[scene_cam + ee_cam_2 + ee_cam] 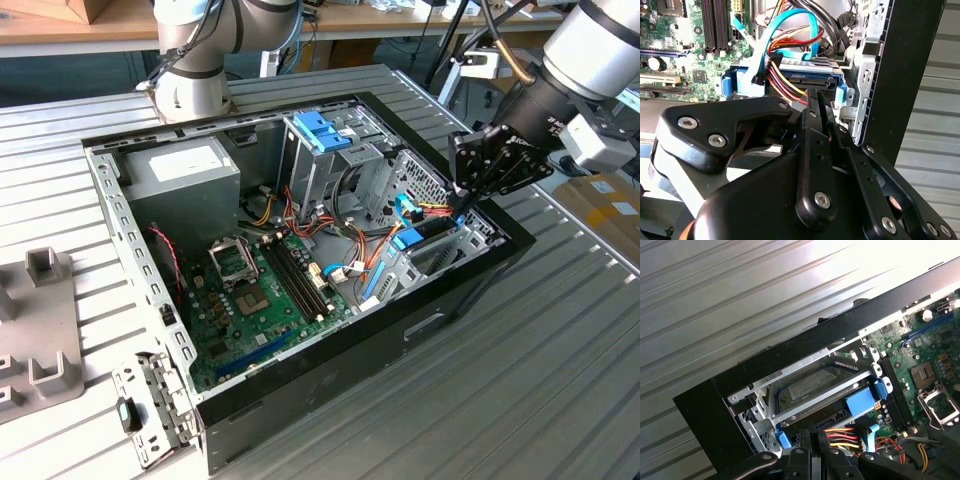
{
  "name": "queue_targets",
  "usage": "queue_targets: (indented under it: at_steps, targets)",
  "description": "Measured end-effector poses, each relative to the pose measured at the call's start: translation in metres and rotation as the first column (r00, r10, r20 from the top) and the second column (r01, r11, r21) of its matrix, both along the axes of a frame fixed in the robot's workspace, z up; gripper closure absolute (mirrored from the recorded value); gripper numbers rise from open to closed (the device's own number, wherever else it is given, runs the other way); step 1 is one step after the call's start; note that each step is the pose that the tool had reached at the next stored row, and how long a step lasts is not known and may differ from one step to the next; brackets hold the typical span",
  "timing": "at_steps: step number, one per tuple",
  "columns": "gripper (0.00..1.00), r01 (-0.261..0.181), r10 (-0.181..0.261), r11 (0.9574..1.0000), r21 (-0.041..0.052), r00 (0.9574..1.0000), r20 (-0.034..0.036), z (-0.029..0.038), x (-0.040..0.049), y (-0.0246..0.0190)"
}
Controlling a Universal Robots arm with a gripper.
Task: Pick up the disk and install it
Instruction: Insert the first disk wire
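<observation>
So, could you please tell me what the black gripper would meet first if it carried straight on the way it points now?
Probably the bundle of red, yellow and orange cables plugged into the blue-framed silver disk sitting in its metal bay; the gripper fingertips lie just short of them, though depth is unclear.

A silver-grey tubular arm (600,40) with pale joint caps ends in a matte black claw (478,192) of jointed links pinned by silver screws (822,200)

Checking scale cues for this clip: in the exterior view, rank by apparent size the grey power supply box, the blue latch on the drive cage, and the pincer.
1. The grey power supply box, clearly largest.
2. The pincer with its black linkage.
3. The blue latch.
The pincer looks clearly larger than the latch, though the pincer's nearness to the camera is unclear.
</observation>
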State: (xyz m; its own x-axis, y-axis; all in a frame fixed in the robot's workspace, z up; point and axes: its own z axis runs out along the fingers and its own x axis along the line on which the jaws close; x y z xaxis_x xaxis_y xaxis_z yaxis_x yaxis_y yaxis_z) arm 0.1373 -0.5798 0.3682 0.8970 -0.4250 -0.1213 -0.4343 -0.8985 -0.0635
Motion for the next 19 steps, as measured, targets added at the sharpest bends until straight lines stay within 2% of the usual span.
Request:
queue_targets:
  at_steps: [4,19]
  targets:
    - [0.83,0.037,-0.037,0.9993,0.0,0.9993,0.0,-0.0001,0.0,0.0]
    - [0.83,0.069,-0.069,0.9976,0.0,0.9976,0.0,-0.0002,0.0,0.0]
